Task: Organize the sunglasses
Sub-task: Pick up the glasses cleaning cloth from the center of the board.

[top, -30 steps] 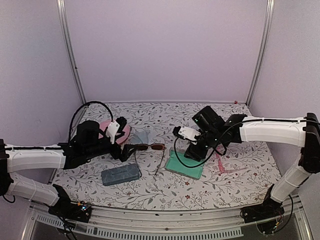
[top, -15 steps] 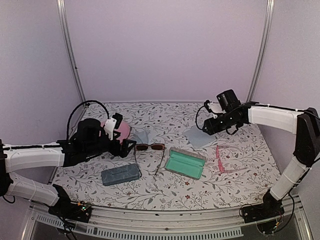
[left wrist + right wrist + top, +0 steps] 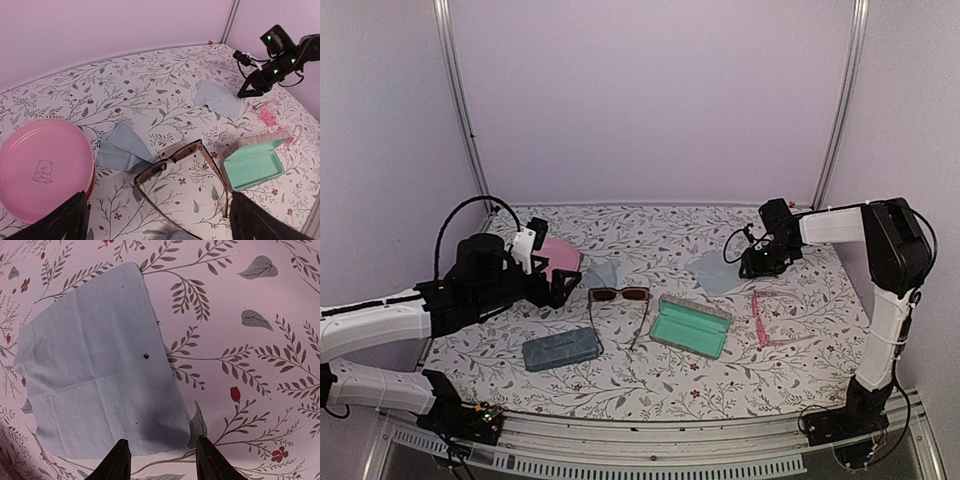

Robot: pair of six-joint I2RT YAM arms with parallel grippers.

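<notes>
The dark-framed sunglasses (image 3: 620,295) (image 3: 175,160) lie unfolded on the floral table, lenses toward the back. My left gripper (image 3: 560,285) (image 3: 157,222) hangs wide open to their left, and nothing is between its fingers. The pink-framed sunglasses (image 3: 760,318) (image 3: 270,117) lie at the right, beyond the open case with a green inside (image 3: 690,327) (image 3: 252,165). My right gripper (image 3: 752,265) (image 3: 161,450) hovers low over the near corner of a pale blue cloth (image 3: 715,270) (image 3: 100,390). Its jaws stand apart and hold nothing.
A closed blue-grey case (image 3: 560,349) lies near the front left. A second pale blue cloth (image 3: 600,272) (image 3: 122,147) sits behind the dark sunglasses, next to a pink plate (image 3: 560,255) (image 3: 40,170). Walls close in the back and both sides.
My right arm has swung from above the green case to the back right, down over the cloth, its jaws narrowing. My left arm has barely moved.
</notes>
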